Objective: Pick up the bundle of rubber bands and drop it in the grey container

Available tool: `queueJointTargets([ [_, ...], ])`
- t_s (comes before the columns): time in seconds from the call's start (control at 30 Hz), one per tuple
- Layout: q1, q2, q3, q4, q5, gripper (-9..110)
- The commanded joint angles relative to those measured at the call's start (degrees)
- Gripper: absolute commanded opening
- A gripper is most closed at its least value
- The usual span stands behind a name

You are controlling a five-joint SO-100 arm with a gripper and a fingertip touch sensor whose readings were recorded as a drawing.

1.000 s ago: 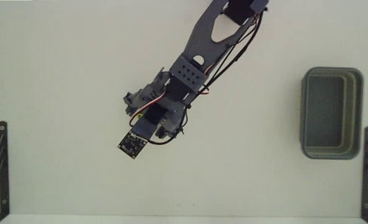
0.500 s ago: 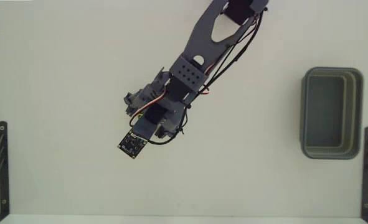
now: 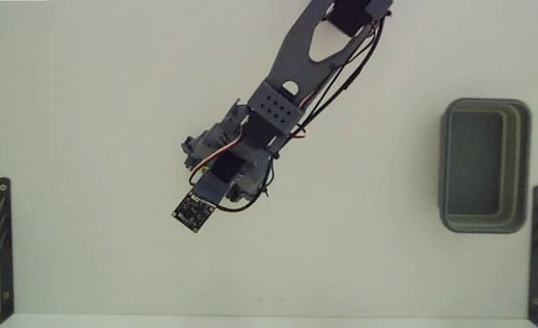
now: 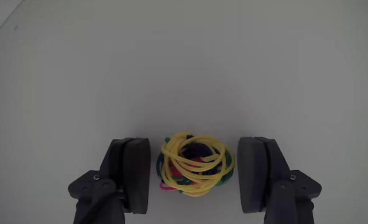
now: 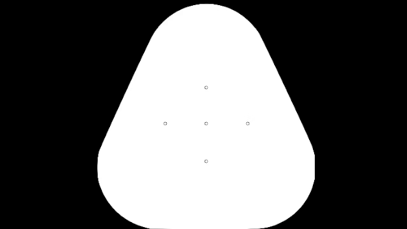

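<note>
In the fixed view the arm (image 3: 278, 118) hides most of the bundle of rubber bands (image 4: 195, 164), seemingly beneath it

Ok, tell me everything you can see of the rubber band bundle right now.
The rubber band bundle shows fully only in the wrist view: a small loose ball of thin loops, mostly yellow over green, with some red or pink and a dark core. It lies on the white table, centred between the fingers of the open claw. A narrow gap shows on each side, so neither finger seems to touch it. In the fixed view the arm hides most of it.
</note>
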Motion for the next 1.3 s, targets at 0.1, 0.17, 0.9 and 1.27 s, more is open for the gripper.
queueJointTargets([
  [0.1, 1.26, 2.07, -0.25, -0.85, 0.0, 83],
  [0.17, 1.26, 2.07, -0.25, -0.85, 0.0, 83],
  [0.9, 1.26, 2.07, -0.25, -0.85, 0.0, 77],
  [1.27, 1.26, 2.07, -0.25, -0.85, 0.0, 74],
])
